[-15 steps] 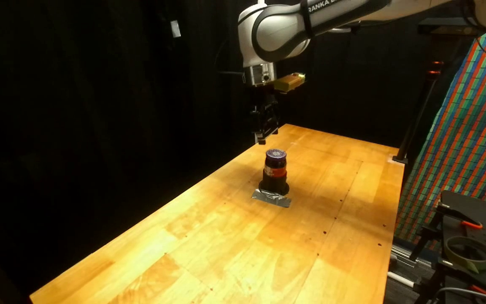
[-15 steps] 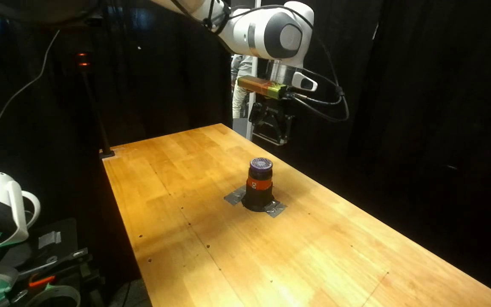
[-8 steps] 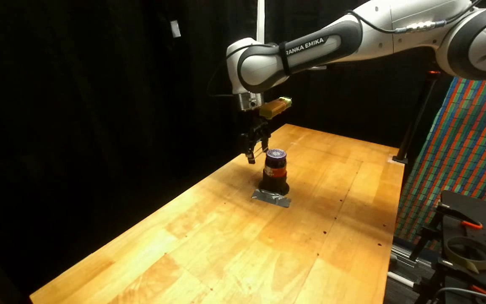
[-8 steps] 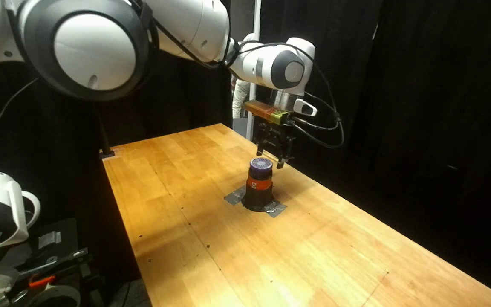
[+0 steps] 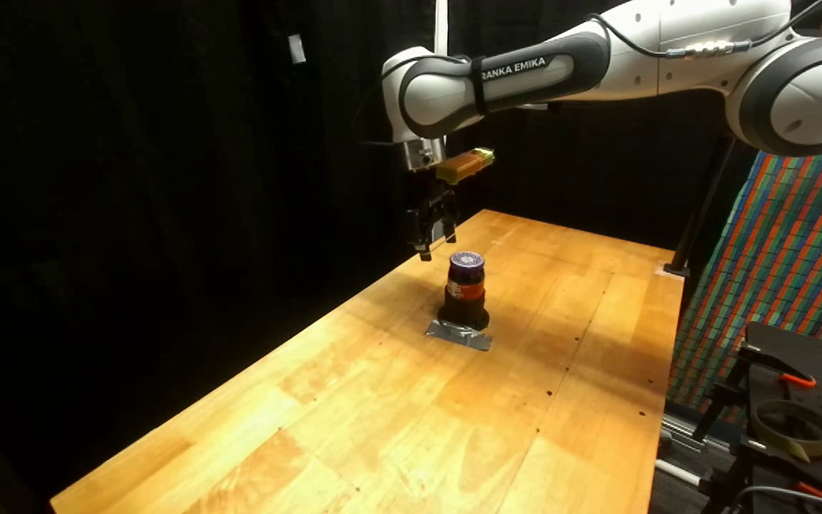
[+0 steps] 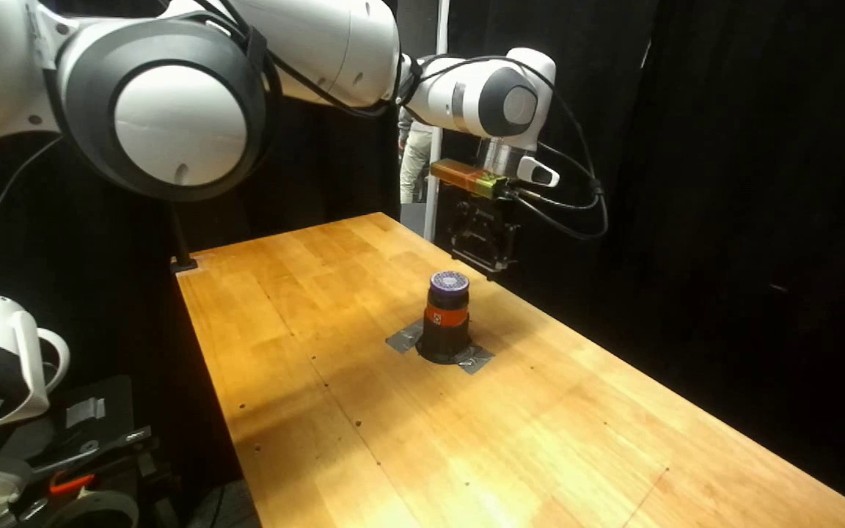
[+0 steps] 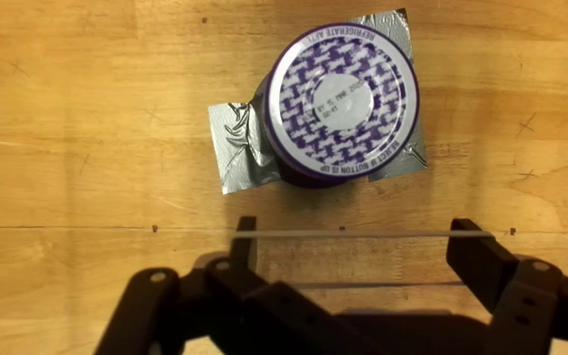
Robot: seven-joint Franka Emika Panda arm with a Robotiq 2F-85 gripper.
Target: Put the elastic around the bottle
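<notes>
My fingers (image 7: 481,264) stand wide apart, stretching the elastic (image 7: 348,233); it should be light, springy, slip-prone, best hooked near their ends, though I see its seating dimly.

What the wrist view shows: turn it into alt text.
Elastic stretched between spread fingers, not yet around the bottle. Seen from above, the bottle's lid is purple and white; silver tape flanks it on a wooden table.

In an exterior view, your bench (image 5: 411,457): bright, glare toward 6 o'clock; backdrop (image 5: 168,185) at 9 o'clock, near-black. In your wrist view, gripper (image 7: 355,234) at 6 o'clock: dark, blurred.
</notes>
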